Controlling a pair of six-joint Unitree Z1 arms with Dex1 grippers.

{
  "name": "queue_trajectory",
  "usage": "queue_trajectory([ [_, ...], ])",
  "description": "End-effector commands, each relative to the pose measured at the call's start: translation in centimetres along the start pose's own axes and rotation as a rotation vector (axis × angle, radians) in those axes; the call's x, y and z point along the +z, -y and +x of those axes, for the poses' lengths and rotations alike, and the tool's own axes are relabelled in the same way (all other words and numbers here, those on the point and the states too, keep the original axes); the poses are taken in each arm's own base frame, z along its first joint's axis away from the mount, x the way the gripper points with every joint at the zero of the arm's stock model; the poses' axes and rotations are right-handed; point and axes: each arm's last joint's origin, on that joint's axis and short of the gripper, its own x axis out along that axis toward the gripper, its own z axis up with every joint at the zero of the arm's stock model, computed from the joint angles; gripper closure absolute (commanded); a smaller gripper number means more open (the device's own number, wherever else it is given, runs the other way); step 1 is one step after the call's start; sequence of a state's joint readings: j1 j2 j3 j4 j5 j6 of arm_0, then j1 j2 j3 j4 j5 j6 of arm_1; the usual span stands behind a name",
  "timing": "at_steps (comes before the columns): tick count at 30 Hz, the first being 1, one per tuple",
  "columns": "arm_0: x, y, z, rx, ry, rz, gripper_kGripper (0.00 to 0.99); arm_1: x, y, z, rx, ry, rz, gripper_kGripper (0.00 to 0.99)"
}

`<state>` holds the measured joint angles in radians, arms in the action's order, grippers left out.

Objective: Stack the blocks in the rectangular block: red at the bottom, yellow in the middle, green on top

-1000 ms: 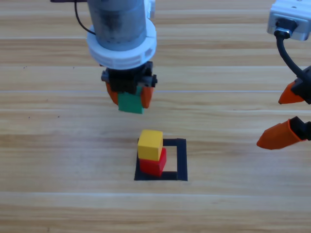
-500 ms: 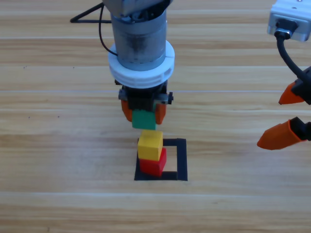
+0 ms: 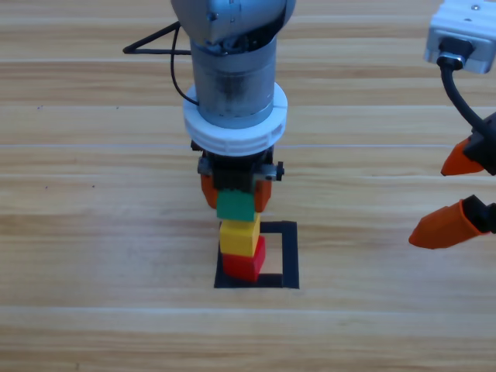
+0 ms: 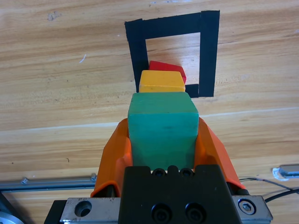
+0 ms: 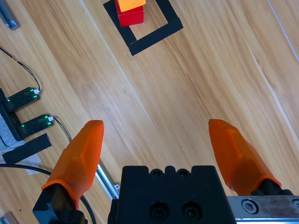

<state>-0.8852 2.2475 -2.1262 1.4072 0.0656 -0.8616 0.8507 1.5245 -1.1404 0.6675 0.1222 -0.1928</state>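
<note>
The red cube (image 3: 246,262) sits in the left part of the black tape frame (image 3: 288,256), and the yellow cube (image 3: 239,236) rests on top of it. My left gripper (image 3: 235,194) is shut on the green cube (image 3: 235,205), which hangs just above the yellow one. In the left wrist view the green cube (image 4: 161,126) fills the space between the jaws, with yellow (image 4: 161,82) and red (image 4: 169,69) beyond it inside the frame (image 4: 209,51). My right gripper (image 3: 453,194) waits open at the right edge, apart from the stack.
The right wrist view shows the frame (image 5: 156,35) with the red cube (image 5: 130,17) far ahead, and cables and small boxes with green lights (image 5: 25,112) at its left side. A black cable (image 3: 155,43) lies behind the left arm.
My left gripper has carried the green cube forward and to the right, from behind the stack to just above the yellow cube. The right gripper has stayed in place.
</note>
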Motion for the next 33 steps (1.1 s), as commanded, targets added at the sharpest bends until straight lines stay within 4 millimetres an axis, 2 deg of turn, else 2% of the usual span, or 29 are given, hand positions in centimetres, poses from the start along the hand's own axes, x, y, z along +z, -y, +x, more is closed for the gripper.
queue_trajectory([
  [1,-0.6,1.6,2.7,0.04,-0.046,0.022,0.99,-0.7,0.6,1.3,0.003,-0.044,0.016,0.002],
  [13,-0.6,1.9,3.7,0.059,-0.054,0.025,0.99,-0.6,0.7,1.9,0.009,-0.058,0.018,0.002],
  [33,-0.9,2.0,4.3,0.071,-0.059,0.024,0.99,-0.6,0.7,2.1,0.011,-0.066,0.019,0.001],
])
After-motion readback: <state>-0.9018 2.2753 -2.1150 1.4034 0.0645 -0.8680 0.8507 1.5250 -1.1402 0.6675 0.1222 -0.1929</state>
